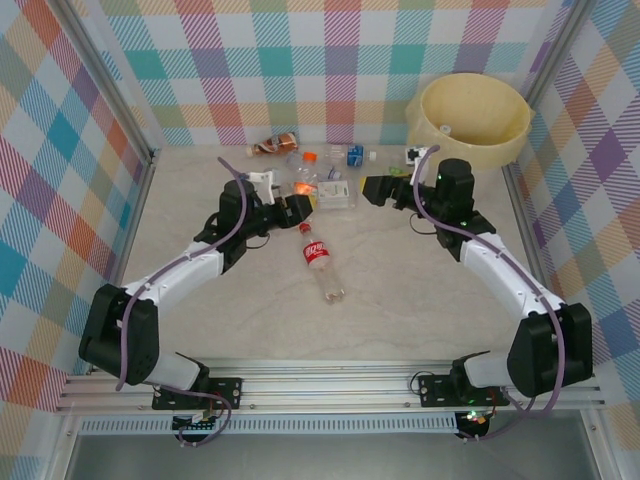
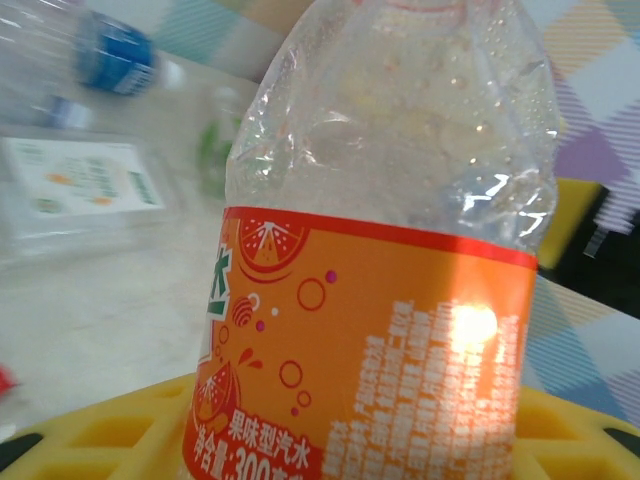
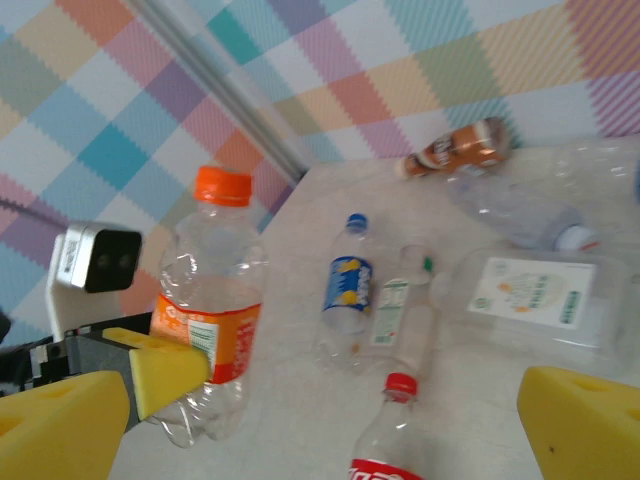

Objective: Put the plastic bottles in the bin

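One orange-label bottle (image 2: 380, 330) clamped in left end effector (image 1: 300, 207) | right end effector (image 1: 368, 189) wide apart, apparently empty

Wears white shells on the links of the left arm (image 1: 185, 265) and right arm (image 1: 500, 265), with bulky black housings at the joints. Trails a purple cable (image 1: 123, 340) in loops along each arm. Sits on black base blocks (image 1: 200, 388) bolted to a silver rail (image 1: 330, 392). Ends in a black left gripper (image 1: 300, 203) and right gripper (image 1: 372, 190), tipped with bright yellow pads (image 2: 110, 435) moulded in square recesses. Bears a small white box camera (image 3: 95, 258) with a dark lens face, plus a tiny green light (image 1: 437, 176) on the right wrist.
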Tool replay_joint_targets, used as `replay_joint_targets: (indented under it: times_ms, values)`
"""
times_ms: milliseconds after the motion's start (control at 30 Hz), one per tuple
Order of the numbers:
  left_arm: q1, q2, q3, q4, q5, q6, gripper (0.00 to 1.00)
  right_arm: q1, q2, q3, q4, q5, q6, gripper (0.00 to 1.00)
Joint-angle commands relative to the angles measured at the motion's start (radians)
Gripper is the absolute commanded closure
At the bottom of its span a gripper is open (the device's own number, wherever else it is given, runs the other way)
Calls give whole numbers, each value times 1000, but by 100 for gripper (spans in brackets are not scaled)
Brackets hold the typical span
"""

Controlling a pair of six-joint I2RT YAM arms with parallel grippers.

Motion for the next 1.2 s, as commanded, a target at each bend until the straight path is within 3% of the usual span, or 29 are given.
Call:
replay_joint_targets:
  times_ms: [0, 167, 400, 667, 967, 1167]
  values:
    - [-30, 33, 58, 120, 175, -36, 61, 34, 16, 64, 8, -124, -23, 0]
    - [-69, 67, 103, 158, 276, -36, 60, 75, 41, 111, 28, -164, -2, 0]
    - [-88, 86, 105, 252, 332, -81, 60, 97, 45, 119, 19, -136, -68, 0]
    - [-102, 101, 119, 290, 365, -85, 60, 97, 114, 173, 40, -232, 71, 2]
    - [-110, 117, 125, 292, 358, -87, 58, 99, 157, 169, 119, -235, 142, 39]
    - [-111, 125, 128, 274, 337, -94, 51, 99, 130, 167, 71, -192, 87, 47]
